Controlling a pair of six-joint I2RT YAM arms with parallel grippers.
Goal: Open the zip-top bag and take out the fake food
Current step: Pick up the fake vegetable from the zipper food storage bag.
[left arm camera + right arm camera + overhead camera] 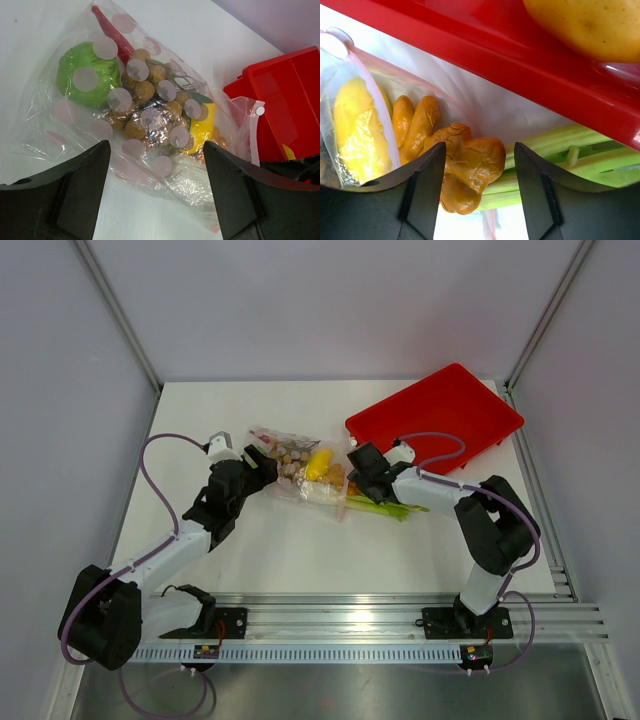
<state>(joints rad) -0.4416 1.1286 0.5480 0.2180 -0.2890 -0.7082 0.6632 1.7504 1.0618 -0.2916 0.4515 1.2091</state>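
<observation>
Both sets of jaws stand open, nothing gripped.

L jaws: spread wide, well above the bag (150,125). Bag lies flat on the tabletop (210,35), just ahead of the fingers (65,190) & partly between them, no contact seen. Inside the bag, dead ahead: cluster of tan balls (145,95). Ahead-left: green fruit (85,75). Ahead-rt: yellow piece (202,127). Past the bag's rt end: red tray (285,90).

R jaws: apart, w/ a knobbly orange piece (470,165) lying between them. It fills most of the gap, but can't tell if either finger touches it. Just left of the left finger: the bag's pink strip (391,137), the yellow piece behind it, still inside the plastic. Just rt of the orange piece: celery (570,150), stalks running off rt past the rt finger. Straight ahead & close: the tray's red rim. A tan-yellow rounded lump (590,25) shows beyond that rim, can't tell what it rests on.

From above: L jaws at the bag's left end, R jaws at its rt end. The bag lies between the two. The tray's near corner sits just beyond R jaws.
</observation>
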